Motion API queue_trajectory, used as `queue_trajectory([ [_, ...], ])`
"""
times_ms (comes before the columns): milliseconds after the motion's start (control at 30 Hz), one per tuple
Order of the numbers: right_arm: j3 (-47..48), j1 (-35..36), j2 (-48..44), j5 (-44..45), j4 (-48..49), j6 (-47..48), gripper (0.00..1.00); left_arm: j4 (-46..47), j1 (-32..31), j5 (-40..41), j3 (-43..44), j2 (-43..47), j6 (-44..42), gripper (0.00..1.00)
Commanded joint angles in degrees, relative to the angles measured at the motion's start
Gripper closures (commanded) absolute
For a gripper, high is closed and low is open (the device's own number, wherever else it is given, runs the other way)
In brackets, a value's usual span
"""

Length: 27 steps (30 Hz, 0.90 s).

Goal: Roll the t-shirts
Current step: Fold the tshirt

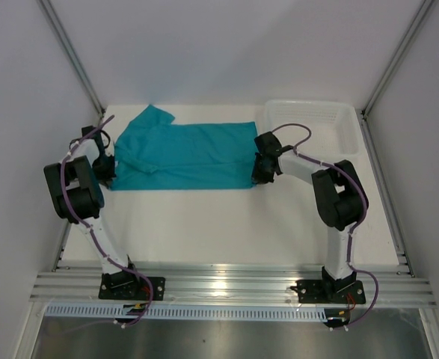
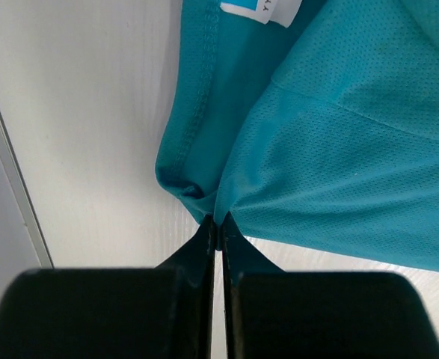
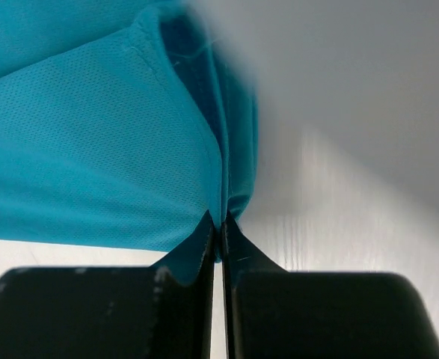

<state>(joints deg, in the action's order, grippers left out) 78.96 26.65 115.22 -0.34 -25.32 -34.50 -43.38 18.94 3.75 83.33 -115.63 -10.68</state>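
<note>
Two pinches set: left gripper point(image 2: 216, 224) clamps the collar-end near edge of the soft teal short-sleeved t-shirt point(image 1: 185, 153), flat on the white table's point(image 1: 226, 224) far half; right gripper point(image 3: 220, 223) clamps its hem corner. Grasp step, probably; next, drag the t-shirt flat toward the table's near edge

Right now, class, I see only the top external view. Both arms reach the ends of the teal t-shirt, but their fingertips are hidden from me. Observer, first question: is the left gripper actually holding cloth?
Observer: Yes. The left wrist view shows the left gripper shut on a pinch of the t-shirt, beside a stitched hem.
Operator: And the right one?
Observer: The right gripper is shut too, with a fold of hemmed edge caught between its fingertips.
Operator: Which arm has the neck end?
Observer: The left arm. A small white label shows just beyond its pinch.
</note>
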Motion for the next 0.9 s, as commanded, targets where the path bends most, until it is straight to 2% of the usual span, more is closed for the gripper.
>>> queue_trajectory([
  [0, -4.50, 0.24, -4.29, -1.50, -4.64, 3.90, 0.97, 0.66, 0.75, -0.49, -4.12, 7.08, -3.82, 0.99],
  [300, -15.40, 4.46, -13.96, -2.39, -10.44, 5.06, 0.97, -1.53, 1.10, -1.03, -21.44, 21.48, -10.15, 0.99],
  [500, -24.19, 5.25, -22.92, -4.22, -11.77, 1.90, 0.95, 0.92, 2.59, 3.45, -34.01, 29.31, -13.58, 0.99],
  [633, -26.05, 5.60, -25.30, -4.15, -12.12, 1.37, 0.93, 2.42, 2.68, 5.39, -35.78, 30.73, -13.76, 0.99],
  [767, -25.26, 4.72, -25.48, -3.62, -11.86, 2.07, 0.91, 3.47, 2.77, 6.62, -34.03, 31.26, -14.11, 0.99],
  [867, -23.33, 4.63, -24.35, -4.32, -10.80, 2.68, 0.85, 3.30, 2.77, 6.62, -31.74, 30.04, -14.20, 0.99],
])
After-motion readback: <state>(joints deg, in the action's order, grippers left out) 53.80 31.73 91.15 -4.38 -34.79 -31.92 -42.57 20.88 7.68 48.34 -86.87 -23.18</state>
